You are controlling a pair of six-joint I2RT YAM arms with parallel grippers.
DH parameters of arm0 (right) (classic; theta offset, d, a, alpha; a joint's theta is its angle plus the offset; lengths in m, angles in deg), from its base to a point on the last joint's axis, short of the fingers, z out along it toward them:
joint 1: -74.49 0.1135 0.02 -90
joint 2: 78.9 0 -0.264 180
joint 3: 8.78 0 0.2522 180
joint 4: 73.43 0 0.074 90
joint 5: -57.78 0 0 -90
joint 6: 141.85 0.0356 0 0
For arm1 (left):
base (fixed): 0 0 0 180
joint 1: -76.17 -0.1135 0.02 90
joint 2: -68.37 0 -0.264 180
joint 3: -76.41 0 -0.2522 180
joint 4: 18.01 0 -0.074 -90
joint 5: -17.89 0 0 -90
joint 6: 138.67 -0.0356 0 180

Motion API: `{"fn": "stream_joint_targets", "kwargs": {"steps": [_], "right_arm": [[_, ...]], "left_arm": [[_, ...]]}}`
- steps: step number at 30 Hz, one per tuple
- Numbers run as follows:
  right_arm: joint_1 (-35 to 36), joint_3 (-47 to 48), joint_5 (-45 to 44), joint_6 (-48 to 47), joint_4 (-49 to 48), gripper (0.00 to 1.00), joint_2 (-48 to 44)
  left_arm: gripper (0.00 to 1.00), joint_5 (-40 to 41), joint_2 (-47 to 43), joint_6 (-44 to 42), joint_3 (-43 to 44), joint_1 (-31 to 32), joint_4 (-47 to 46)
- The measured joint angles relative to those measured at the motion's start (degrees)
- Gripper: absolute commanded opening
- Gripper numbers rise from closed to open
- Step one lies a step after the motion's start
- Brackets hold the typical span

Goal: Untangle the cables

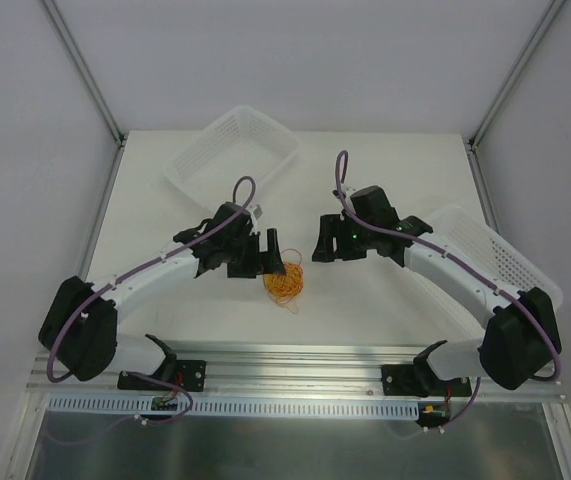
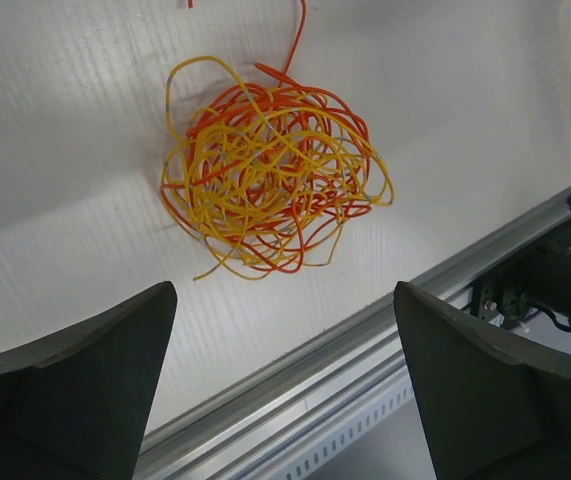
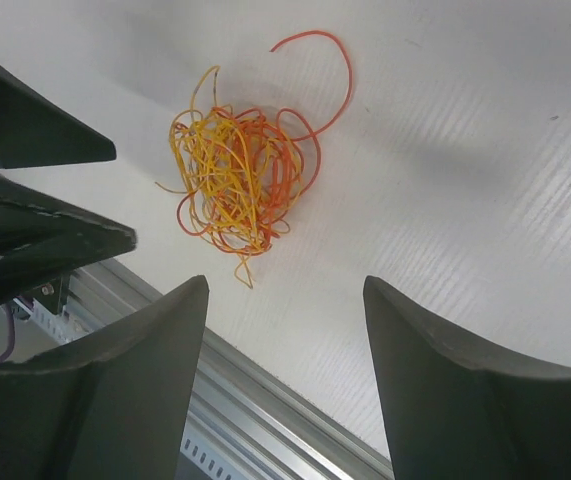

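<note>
Overhead feed: I see two white robot arms reaching inward over a white table (image 1: 385, 300). Between them lies the cables (image 1: 284, 283), a small tangled ball of very thin yellow-orange and red strands, resting on the table surface close to the aluminium rail (image 1: 295, 355) at the near edge. One red strand arcs loose out of the clump (clearest in my right wrist feed). The left gripper (image 1: 262, 255) hangs just beside the ball, on its far left side, fingers spread wide and grasping nothing. The right gripper (image 1: 323, 240) hangs near the ball's far right side, a little apart from it, also released and empty. Both wrist feeds look down on the ball between their dark fingers. A white mesh basket (image 1: 230, 150) sits at the table's far side, and a second basket (image 1: 485, 240) on the right
</note>
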Motion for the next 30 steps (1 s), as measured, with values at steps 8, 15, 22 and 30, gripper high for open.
{"fn": "stream_joint_targets", "kwargs": {"steps": [8, 15, 22, 30], "right_arm": [[-0.11, -0.83, -1.40, 2.91, -2.49, 0.64, 1.77], [-0.11, -4.74, -0.31, 7.39, -7.65, 0.63, 6.01], [0.04, -5.01, 0.02, 9.16, -12.90, 0.58, 11.17], [1.22, -2.80, -2.58, 9.99, -14.69, 0.51, 19.98]], "left_arm": [[0.74, 3.85, 14.67, -1.31, 3.91, 3.39, -1.07], [0.41, 4.37, 20.39, -2.60, 4.13, 3.39, -3.37], [0.00, 4.13, 20.61, -4.63, 2.43, 3.37, -6.45], [0.00, 2.58, 18.69, -5.70, -0.81, 3.39, -9.64]]}}
